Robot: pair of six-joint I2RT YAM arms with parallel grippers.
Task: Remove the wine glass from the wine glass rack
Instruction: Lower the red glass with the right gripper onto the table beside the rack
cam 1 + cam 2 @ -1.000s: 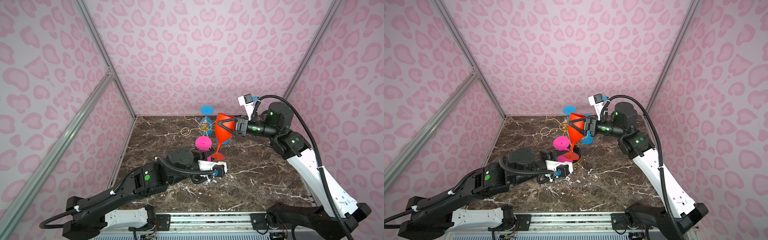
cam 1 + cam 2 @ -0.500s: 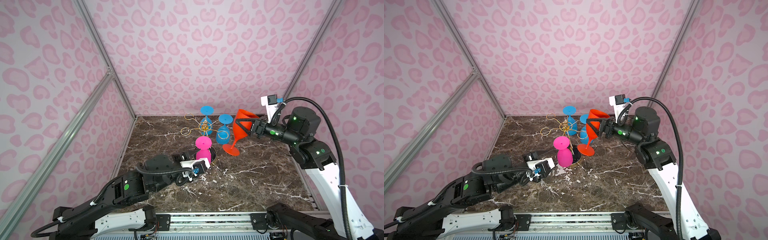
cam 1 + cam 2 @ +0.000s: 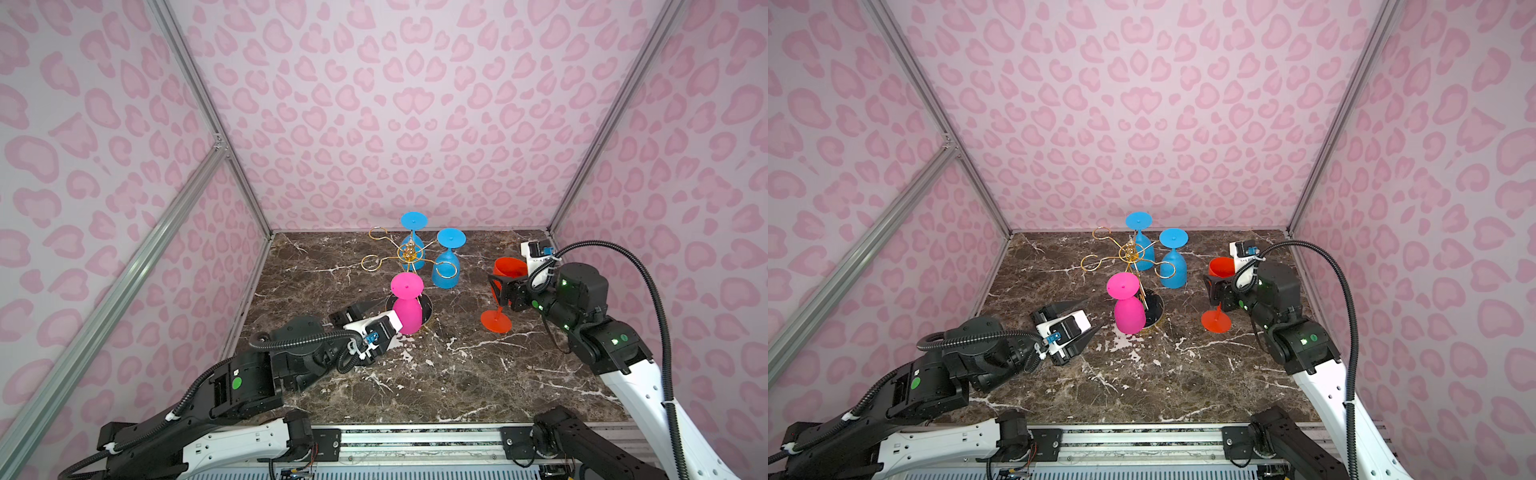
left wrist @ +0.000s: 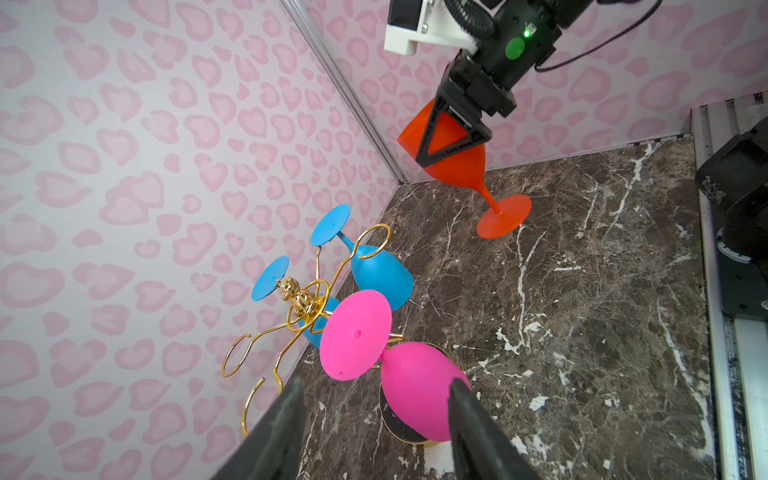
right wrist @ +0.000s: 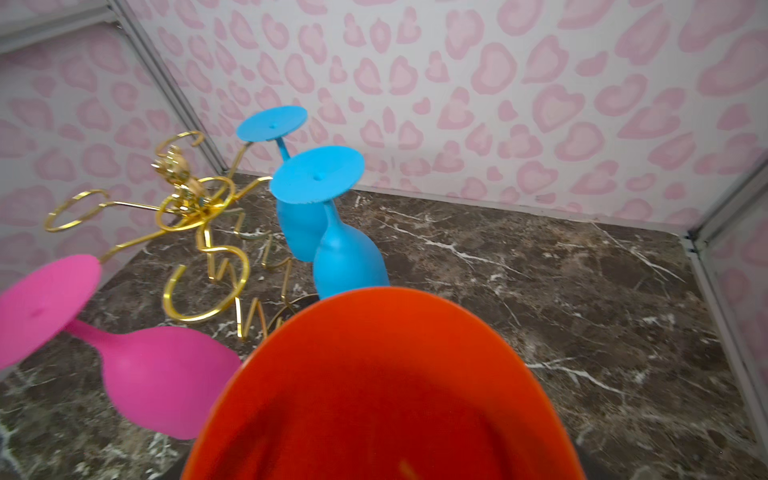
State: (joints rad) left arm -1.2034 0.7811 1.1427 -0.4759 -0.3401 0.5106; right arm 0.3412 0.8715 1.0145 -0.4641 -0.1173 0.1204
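One orange wine glass (image 3: 509,269) was off the wine glass rack (image 3: 409,253), well to that stand's right in both top views. It was tilted, with its bowl up and its round foot low over the marble tabletop (image 3: 415,374); whether the foot touched the stone could not be told. The right gripper (image 3: 503,289) clasped the bowl, with a black finger (image 4: 453,148) lying across its outside. Three glasses hung upside down on the gold rack. A pink glass (image 3: 1128,313) was on the near side over the round black base, and a nearer blue glass (image 3: 1173,270) and a farther blue glass (image 3: 1138,220) were toward the back wall. The left gripper (image 3: 1095,312) was held high just beside the pink glass, jaws parted and holding nothing.
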